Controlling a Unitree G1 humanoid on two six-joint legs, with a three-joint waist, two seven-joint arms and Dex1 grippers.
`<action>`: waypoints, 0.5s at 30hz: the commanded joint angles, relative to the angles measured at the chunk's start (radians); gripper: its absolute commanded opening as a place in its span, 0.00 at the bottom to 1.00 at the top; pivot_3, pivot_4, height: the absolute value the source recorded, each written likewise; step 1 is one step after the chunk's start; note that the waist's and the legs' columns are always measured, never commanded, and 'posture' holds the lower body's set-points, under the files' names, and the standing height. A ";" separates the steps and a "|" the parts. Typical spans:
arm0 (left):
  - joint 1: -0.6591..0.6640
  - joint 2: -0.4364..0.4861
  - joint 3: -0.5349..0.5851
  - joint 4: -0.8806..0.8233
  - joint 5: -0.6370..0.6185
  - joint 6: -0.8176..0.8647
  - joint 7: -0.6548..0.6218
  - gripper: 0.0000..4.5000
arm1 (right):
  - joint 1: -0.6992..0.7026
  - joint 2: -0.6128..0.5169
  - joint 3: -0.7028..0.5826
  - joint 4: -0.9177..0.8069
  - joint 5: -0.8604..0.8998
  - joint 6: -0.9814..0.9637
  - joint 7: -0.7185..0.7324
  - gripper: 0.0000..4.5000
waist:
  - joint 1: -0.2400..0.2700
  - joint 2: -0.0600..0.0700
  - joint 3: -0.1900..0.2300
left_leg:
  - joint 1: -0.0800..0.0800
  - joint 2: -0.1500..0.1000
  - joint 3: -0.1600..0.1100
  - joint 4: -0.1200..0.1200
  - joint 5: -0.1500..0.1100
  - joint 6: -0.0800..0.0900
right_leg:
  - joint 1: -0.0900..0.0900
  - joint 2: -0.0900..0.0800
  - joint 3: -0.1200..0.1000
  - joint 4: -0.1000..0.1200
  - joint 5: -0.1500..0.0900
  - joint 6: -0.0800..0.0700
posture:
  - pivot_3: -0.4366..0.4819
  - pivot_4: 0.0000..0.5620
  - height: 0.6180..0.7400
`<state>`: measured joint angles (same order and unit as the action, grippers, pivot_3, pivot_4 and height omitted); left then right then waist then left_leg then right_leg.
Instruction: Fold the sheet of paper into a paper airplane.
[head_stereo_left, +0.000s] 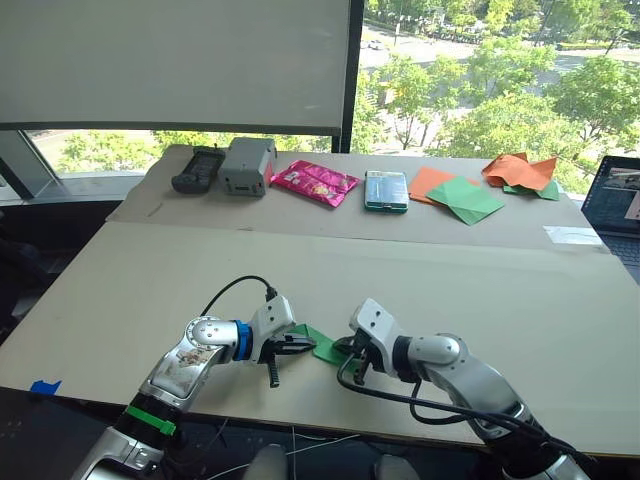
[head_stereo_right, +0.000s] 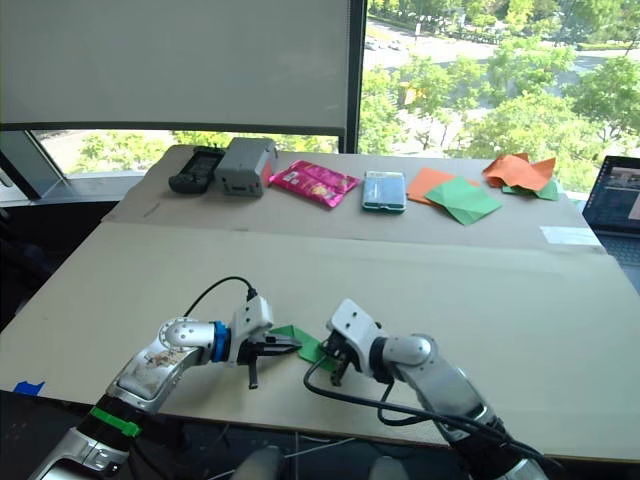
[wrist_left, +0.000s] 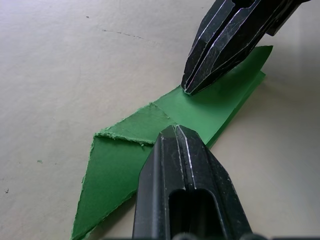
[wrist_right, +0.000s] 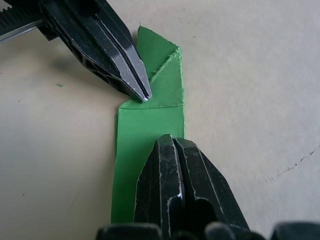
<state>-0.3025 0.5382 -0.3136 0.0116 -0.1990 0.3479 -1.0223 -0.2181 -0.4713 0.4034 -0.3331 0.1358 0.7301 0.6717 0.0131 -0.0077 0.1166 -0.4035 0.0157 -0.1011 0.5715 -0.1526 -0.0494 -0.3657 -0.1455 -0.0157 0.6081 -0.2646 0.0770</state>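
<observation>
Left hand (head_stereo_left: 292, 343) reaches in with its fingers pressed together, tip down on the paper airplane (head_stereo_left: 322, 345), which lies flat on the surface (head_stereo_left: 420, 270) near the front edge. Right hand (head_stereo_left: 352, 349) meets it from the other side, fingers together too, pinning the same green wedge.

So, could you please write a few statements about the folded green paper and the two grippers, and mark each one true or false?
1. The green paper lies folded on the table. True.
2. The left gripper holds it in the air. False: its shut tip presses on the paper.
3. The right gripper rests on the paper too. True.
4. The pink packet lies beside the grippers. False: it lies far back near the window.
</observation>
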 joint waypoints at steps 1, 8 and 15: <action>0.009 0.008 -0.020 0.029 0.034 0.012 -0.001 0.00 | 0.084 -0.061 0.024 0.074 -0.017 0.103 -0.002 0.01 | 0.001 -0.001 -0.001 | 0.000 0.000 0.000 0.000 0.000 0.000 | 0.000 0.000 0.000 0.000 0.000 0.000 | 0.48 0.27 0.72; 0.009 0.008 -0.023 0.032 0.037 0.008 -0.004 0.00 | 0.130 -0.099 -0.004 0.040 -0.007 0.111 0.000 0.01 | 0.004 -0.002 -0.001 | 0.000 -0.001 0.000 0.000 0.000 0.000 | 0.002 -0.001 -0.001 -0.002 -0.001 0.001 | 0.48 0.27 0.72; 0.007 0.002 -0.029 0.039 0.041 0.003 -0.005 0.00 | 0.201 -0.151 -0.042 -0.016 0.019 0.126 -0.011 0.01 | 0.006 -0.002 -0.002 | -0.001 -0.001 0.000 0.000 0.000 -0.001 | 0.006 -0.002 -0.002 -0.010 -0.001 0.001 | 0.48 0.27 0.72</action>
<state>-0.3041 0.5351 -0.3243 0.0162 -0.1923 0.3430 -1.0307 -0.0957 -0.5726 0.3311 -0.4378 0.1794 0.7305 0.6659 0.0188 -0.0099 0.1150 -0.4046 0.0149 -0.1011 0.5715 -0.1531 -0.0501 -0.3594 -0.1471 -0.0177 0.5971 -0.2658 0.0782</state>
